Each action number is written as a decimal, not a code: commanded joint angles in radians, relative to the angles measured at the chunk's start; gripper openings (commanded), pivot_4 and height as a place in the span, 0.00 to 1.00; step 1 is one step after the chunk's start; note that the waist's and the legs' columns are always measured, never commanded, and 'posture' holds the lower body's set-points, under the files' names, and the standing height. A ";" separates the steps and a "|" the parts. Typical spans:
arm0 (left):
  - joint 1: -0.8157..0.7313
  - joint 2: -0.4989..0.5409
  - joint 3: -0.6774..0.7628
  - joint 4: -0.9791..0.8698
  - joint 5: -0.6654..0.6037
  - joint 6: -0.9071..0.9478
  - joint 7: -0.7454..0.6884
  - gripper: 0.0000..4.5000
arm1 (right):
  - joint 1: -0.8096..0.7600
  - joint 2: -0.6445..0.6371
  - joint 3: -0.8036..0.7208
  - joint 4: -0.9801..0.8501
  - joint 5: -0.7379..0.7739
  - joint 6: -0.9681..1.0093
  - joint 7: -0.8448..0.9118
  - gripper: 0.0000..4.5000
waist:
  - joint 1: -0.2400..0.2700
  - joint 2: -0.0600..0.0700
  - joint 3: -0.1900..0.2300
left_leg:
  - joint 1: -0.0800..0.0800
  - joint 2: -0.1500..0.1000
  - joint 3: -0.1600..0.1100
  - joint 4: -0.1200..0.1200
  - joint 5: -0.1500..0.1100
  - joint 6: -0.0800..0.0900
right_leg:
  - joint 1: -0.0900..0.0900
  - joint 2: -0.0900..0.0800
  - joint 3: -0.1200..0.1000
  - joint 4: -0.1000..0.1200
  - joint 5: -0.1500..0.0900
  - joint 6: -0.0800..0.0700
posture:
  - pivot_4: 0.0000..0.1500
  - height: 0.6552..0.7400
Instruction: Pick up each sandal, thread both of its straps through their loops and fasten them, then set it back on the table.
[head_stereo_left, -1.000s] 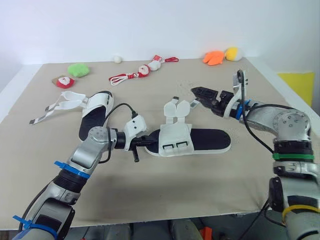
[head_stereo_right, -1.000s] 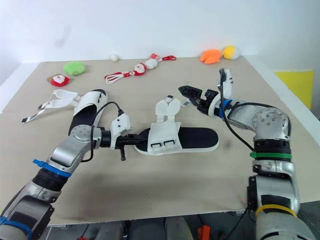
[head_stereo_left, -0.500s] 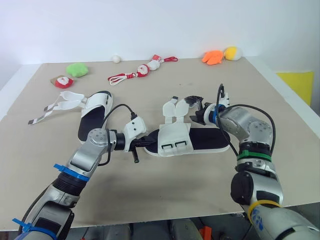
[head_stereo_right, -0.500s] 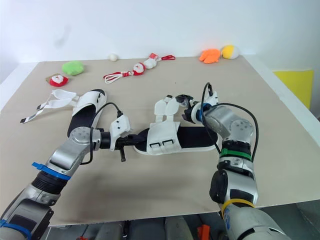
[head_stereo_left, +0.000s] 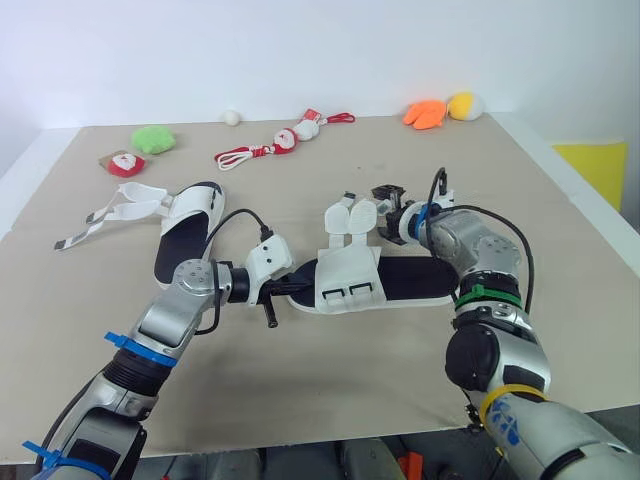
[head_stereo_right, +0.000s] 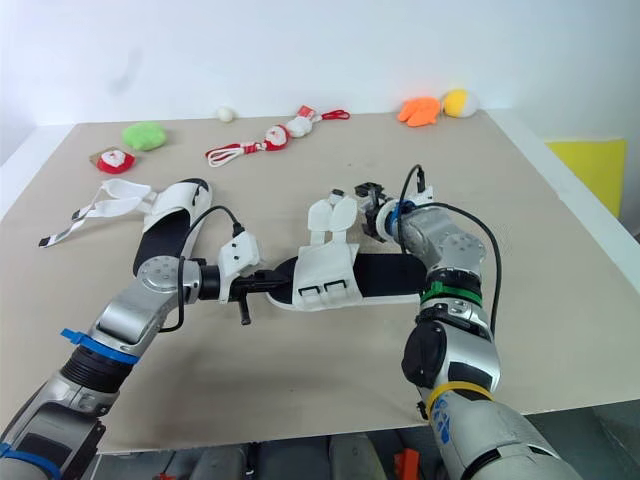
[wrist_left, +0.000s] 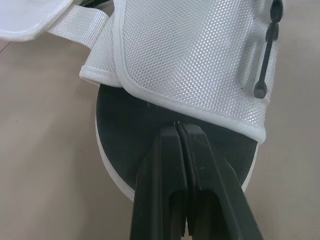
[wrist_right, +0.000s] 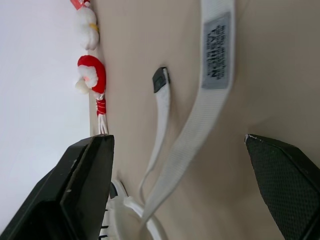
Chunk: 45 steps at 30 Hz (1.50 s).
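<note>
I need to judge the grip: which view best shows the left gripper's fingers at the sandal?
Left wrist view: the fingers lie shut, tips at the white upper's edge over the black sole. The eye views show the left gripper from above at the sandal's end.

Right gripper (head_stereo_left: 385, 197): relocated. One second back it hangs out to the right of the near sandal (head_stereo_left: 405, 280), clear of the two raised straps (head_stereo_left: 352, 217). Half a second back it is drawn in close. Now it sits just beside the straps' right edge, slightly nearer the far side of the table (head_stereo_left: 330, 400). Right forearm (head_stereo_left: 455, 235): formerly stretched out to the right of the sandal, now folded inward, lying over the sandal's heel end.
</note>
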 joint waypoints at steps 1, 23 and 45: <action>0.014 0.004 -0.015 -0.010 0.016 0.005 -0.006 0.02 | -0.050 0.008 -0.026 0.017 -0.023 -0.017 0.032 1.00 | -0.001 0.000 0.000 | 0.000 0.000 0.000 0.000 0.000 0.000 | 0.000 0.000 0.000 0.000 0.000 0.000 | 1.00 1.00; 0.016 -0.001 -0.008 -0.006 0.021 0.003 0.002 0.00 | -0.047 -0.071 0.260 -0.202 -0.350 0.058 0.621 0.01 | -0.005 0.000 0.000 | -0.001 0.000 0.000 -0.001 0.000 0.000 | -0.001 0.000 0.000 -0.001 0.000 0.000 | 1.00 1.00; 0.019 -0.003 -0.011 -0.003 0.025 0.008 -0.007 0.00 | 0.158 -0.374 0.935 -0.193 -1.584 -2.154 1.348 0.01 | 0.004 0.000 0.001 | 0.001 -0.001 0.001 -0.001 -0.002 -0.003 | -0.001 -0.001 0.000 -0.002 -0.002 0.000 | 1.00 1.00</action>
